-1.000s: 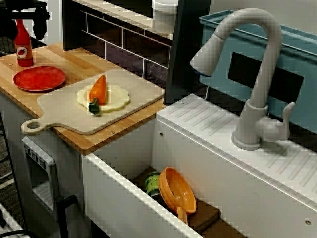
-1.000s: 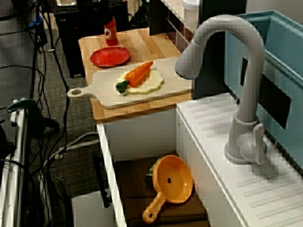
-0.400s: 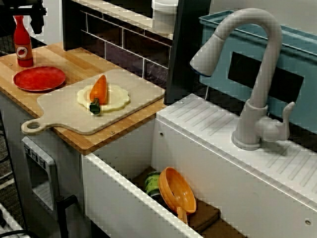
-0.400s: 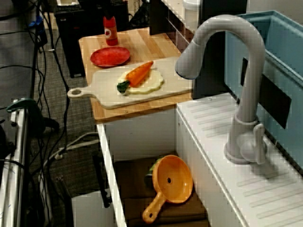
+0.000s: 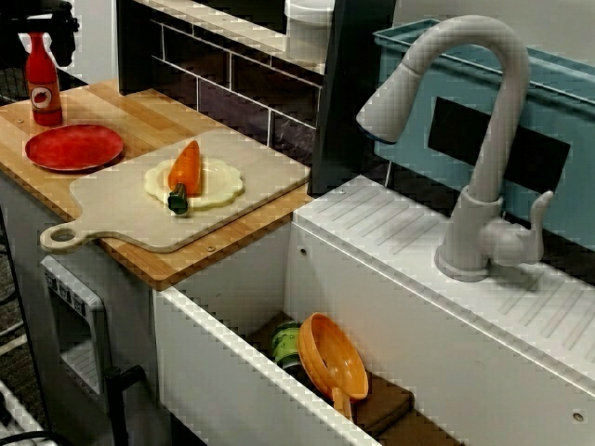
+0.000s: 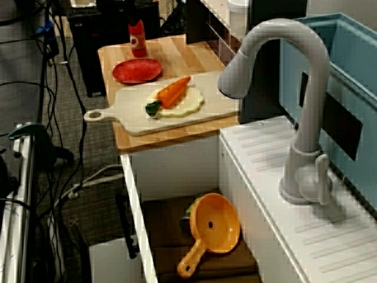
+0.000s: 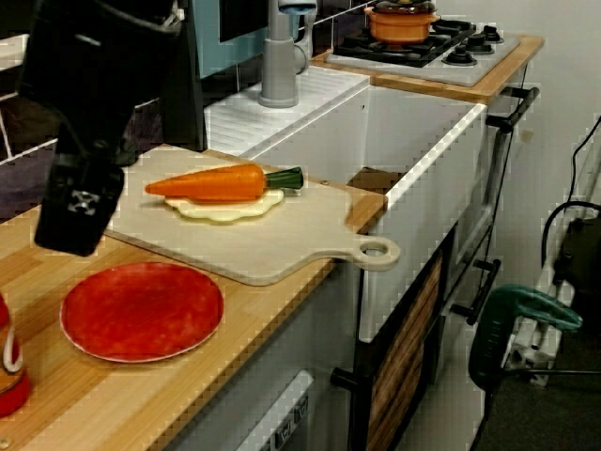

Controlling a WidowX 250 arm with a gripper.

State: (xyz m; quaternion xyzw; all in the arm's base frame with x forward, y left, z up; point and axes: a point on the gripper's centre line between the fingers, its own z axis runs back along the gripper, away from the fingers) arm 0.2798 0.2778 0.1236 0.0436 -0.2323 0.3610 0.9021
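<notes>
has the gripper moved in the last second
Yes. In the front view the gripper has edged up and left, judged against the standing red bottle; less of it now shows above the bottle's cap.

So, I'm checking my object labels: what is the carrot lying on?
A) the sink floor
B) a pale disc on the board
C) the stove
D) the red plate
B: the carrot lies across the disc on the board. The plate sits apart from it, off to one side.
</notes>
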